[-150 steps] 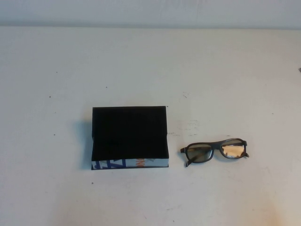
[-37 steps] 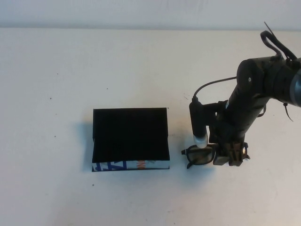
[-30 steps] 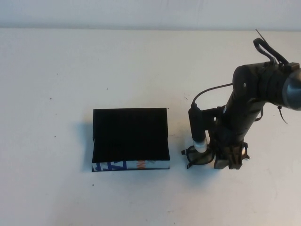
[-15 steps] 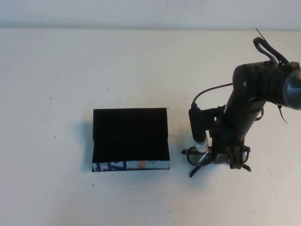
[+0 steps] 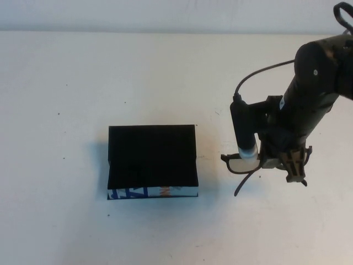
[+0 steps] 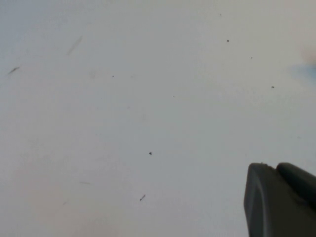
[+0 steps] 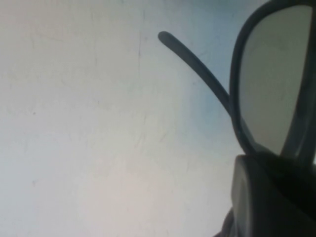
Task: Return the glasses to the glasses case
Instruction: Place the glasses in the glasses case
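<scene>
The glasses (image 5: pixel 238 164) hang in the air to the right of the glasses case, black frame and clear lens showing, one thin arm dangling down. My right gripper (image 5: pixel 278 158) is shut on them near the middle of the frame. In the right wrist view a lens (image 7: pixel 271 84) and a thin arm of the glasses (image 7: pixel 197 64) stick out past the gripper's finger (image 7: pixel 266 197). The glasses case (image 5: pixel 151 157) lies open on the table, black inside, with blue and orange print on its near side. My left gripper (image 6: pixel 279 170) hovers over bare table, shut and empty.
The white table (image 5: pixel 83 83) stretches all round the case, with only small specks on it. The right arm's black cable (image 5: pixel 259 74) loops above the wrist camera.
My right gripper has closed on the glasses and lifted them off the table, after moving in from the right. One arm of the glasses has swung open and hangs down.
</scene>
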`<state>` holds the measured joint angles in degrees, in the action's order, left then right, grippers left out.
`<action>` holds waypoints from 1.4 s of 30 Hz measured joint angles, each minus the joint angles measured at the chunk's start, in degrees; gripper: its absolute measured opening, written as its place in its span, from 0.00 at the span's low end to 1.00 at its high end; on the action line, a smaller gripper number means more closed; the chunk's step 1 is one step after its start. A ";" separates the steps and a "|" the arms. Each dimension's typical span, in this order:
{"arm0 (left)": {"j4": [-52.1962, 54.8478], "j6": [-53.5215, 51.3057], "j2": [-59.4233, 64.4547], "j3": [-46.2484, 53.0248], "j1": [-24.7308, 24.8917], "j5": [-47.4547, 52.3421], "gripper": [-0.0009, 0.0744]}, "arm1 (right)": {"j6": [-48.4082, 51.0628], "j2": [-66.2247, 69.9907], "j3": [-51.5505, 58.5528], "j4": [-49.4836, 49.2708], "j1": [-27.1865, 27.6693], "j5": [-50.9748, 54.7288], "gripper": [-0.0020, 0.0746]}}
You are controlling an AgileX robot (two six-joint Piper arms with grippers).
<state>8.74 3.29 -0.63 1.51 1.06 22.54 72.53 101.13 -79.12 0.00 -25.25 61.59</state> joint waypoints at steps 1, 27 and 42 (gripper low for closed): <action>0.00 0.00 0.00 0.00 0.00 0.00 0.01 | -0.76 -1.03 0.00 0.35 -0.65 0.23 0.12; 0.00 0.00 0.00 0.00 0.00 0.02 0.01 | -9.59 19.66 -30.11 -6.14 -15.44 -0.66 0.12; 0.00 0.00 0.00 0.00 0.00 0.02 0.01 | -9.69 23.78 -31.23 -8.34 -15.44 -2.54 0.12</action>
<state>8.74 3.29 -0.63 1.51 1.06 22.57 62.84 124.91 -110.35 -8.34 -40.69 59.05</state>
